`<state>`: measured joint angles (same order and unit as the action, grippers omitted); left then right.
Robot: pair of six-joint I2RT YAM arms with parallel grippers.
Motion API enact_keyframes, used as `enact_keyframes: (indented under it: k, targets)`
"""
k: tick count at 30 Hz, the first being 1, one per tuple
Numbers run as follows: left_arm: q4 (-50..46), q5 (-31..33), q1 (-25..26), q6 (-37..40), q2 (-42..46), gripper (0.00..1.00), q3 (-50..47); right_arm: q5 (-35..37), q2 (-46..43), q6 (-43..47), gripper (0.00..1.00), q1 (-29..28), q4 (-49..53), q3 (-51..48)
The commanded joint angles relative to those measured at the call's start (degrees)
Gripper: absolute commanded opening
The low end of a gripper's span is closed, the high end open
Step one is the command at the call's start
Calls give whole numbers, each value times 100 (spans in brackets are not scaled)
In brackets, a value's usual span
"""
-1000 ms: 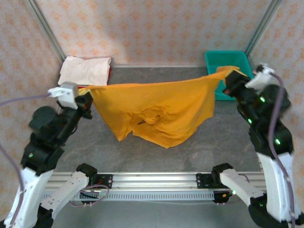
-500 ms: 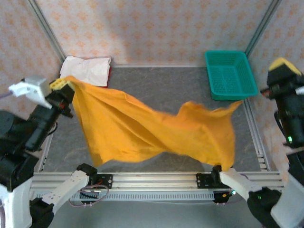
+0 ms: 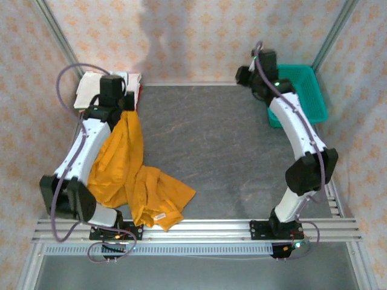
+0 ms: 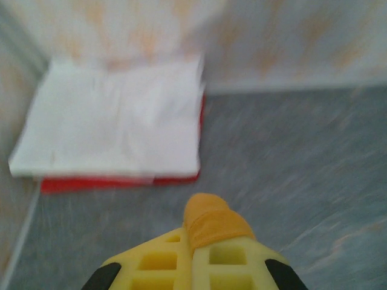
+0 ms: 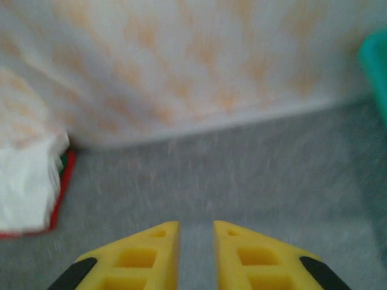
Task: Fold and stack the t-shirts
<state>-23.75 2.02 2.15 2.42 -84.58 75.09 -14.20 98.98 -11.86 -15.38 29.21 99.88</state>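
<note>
the teal basket (image 3: 305,96) sits at 1 o'clock, its mesh floor showing, with the right arm just beside its left rim. a second ago the orange t-shirt (image 3: 121,163) hung stretched between both grippers; now the right gripper (image 5: 195,238) has let go, its jaws slightly apart. the left gripper (image 4: 198,241) alone pinches a corner, and the cloth trails to a heap at 7 o'clock. the white t-shirt (image 4: 115,121) lies folded on the red t-shirt (image 4: 109,182) at 11 o'clock

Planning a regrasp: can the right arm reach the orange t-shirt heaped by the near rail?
Probably yes: the right gripper is empty, with bare table between it and the orange t-shirt, though it is far off by the teal basket.
</note>
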Motion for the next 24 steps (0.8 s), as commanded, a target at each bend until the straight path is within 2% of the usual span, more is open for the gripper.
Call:
enact_keyframes:
  k: [1,7,11,17,19,24]
  targets:
    - [750,123,-247,-281,183,0,-354,-907,-667,-148,27,-439,-1121,-987]
    - [968,536,-286,-565,560,0,-774,-2123,-1143,49,32,-1677,-1659,-2823]
    - [1159,1177,-302,-944,998,0,-1312,-2239,-1104,150,37,-2953,-1667,-3495]
    - [1123,1282,-330,-1176,1206,0,-1690,-3782,-305,-771,37,-3801,-2480,-3945]
    - [1074,1271,-330,-1252,1239,0,-1762,-4088,-112,-1102,39,-4034,-2755,-3992]
    - [1152,1177,-330,-1322,1482,0,-2103,-4322,290,-2079,42,-4456,-3783,-4262]
